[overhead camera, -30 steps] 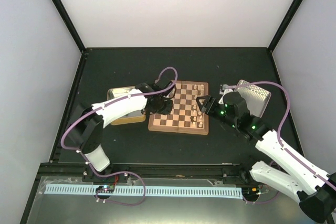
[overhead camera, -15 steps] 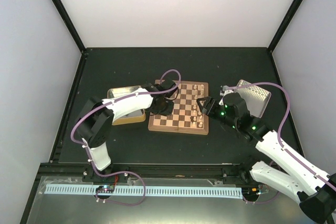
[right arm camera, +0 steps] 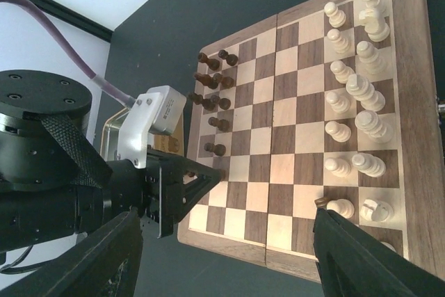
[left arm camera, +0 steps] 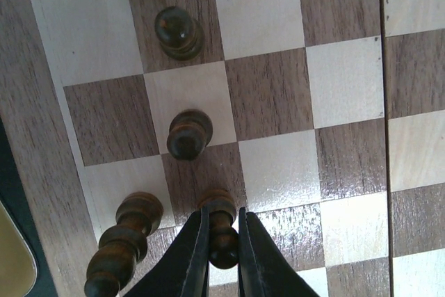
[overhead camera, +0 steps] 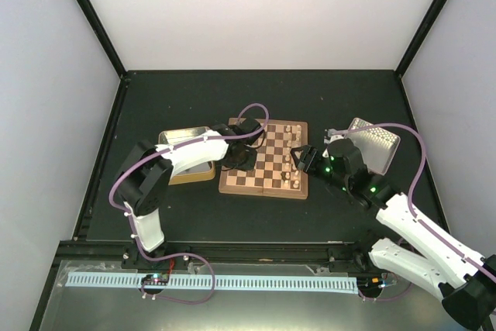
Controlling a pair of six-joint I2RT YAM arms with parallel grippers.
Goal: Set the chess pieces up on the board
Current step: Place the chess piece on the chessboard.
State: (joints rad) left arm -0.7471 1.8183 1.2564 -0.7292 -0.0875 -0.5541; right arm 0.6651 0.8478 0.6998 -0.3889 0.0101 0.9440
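The board (overhead camera: pixel 260 167) lies at centre frame in the top view. In the right wrist view, dark chess pieces (right arm camera: pixel 212 85) cluster along its left side and cream pieces (right arm camera: pixel 354 95) along its right.

One dark pawn (left arm camera: pixel 222 241) sits at lower centre of the left wrist view, over a dark square. It is in line with a standing pawn (left arm camera: pixel 189 133) above it. Whether it touches the board cannot be told.

The left gripper (left arm camera: pixel 222 220) has its fingers clamped on this pawn, probably to seat it upright in the pawn row.

The right gripper (right arm camera: pixel 228 212) hovers over the cream side with its fingers wide apart and empty, likely keeping clear.
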